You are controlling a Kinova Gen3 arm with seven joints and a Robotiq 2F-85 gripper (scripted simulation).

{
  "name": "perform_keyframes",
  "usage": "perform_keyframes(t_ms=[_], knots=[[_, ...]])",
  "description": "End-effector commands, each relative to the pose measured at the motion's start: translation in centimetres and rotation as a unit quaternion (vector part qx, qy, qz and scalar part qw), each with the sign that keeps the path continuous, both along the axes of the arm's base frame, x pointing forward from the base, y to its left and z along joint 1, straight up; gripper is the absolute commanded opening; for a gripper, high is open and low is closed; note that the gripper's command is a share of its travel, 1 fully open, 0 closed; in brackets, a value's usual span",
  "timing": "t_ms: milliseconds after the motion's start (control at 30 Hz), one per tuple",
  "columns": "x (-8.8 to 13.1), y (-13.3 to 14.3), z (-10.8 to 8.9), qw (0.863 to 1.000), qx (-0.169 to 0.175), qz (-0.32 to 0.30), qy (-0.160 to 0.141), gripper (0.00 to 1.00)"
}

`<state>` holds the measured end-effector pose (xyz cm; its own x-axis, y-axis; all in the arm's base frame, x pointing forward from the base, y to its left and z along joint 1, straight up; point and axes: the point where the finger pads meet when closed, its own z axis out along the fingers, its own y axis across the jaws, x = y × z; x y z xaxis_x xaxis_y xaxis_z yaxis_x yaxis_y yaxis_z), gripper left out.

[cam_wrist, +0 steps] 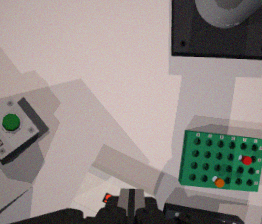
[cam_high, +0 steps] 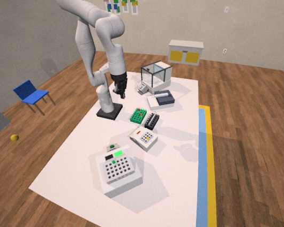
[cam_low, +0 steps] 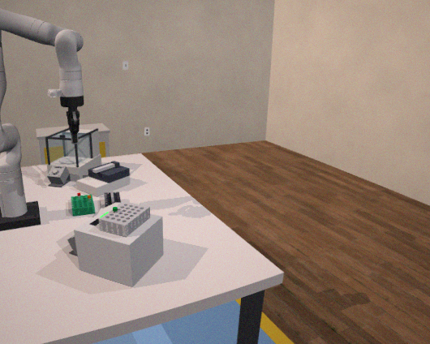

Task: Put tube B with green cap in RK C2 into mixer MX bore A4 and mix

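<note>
Nearest in the exterior view, the mixer (cam_high: 122, 185) (cam_low: 104, 253) stands level, with the green-capped tube (cam_high: 113, 161) (cam_low: 115, 209) upright in bore A4, in the row beside the panels. Its green lamp (cam_high: 118, 153) (cam_low: 104, 215) is lit, and the START key (cam_high: 112, 146) (cam_wrist: 11, 122) sits on the sloping front. Farther back, the green rack (cam_high: 135, 121) (cam_low: 83, 211) (cam_wrist: 183, 155) holds a red-capped tube (cam_high: 138, 110) (cam_low: 79, 194) (cam_wrist: 247, 160) and an orange-capped one. Above the bench, left of the spectrophotometer (cam_high: 160, 105) (cam_low: 104, 186), the gripper (cam_high: 122, 96) (cam_low: 75, 139) (cam_wrist: 131, 204) points down, fingers closed together on nothing. The balance (cam_high: 162, 86) (cam_low: 81, 170) stands farthest.
</note>
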<state>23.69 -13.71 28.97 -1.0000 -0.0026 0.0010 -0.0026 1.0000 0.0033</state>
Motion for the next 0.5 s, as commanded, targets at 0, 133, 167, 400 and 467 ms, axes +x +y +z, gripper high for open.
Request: perform_keyframes(t_ms=[0, 133, 167, 400, 467], knots=[[0.5, 0.8, 0.0, 1.000, -0.001, 0.000, 0.000, 0.10], [1.1, 2.0, 0.0, 1.000, -0.001, 0.000, 0.000, 0.10], [1.1, 2.0, 0.0, 1.000, -0.001, 0.000, 0.000, 0.10], [2.1, 3.8, 0.0, 1.000, -0.001, 0.000, 0.000, 0.10], [2.4, 4.4, 0.0, 1.000, -0.001, 0.000, 0.000, 0.10]])
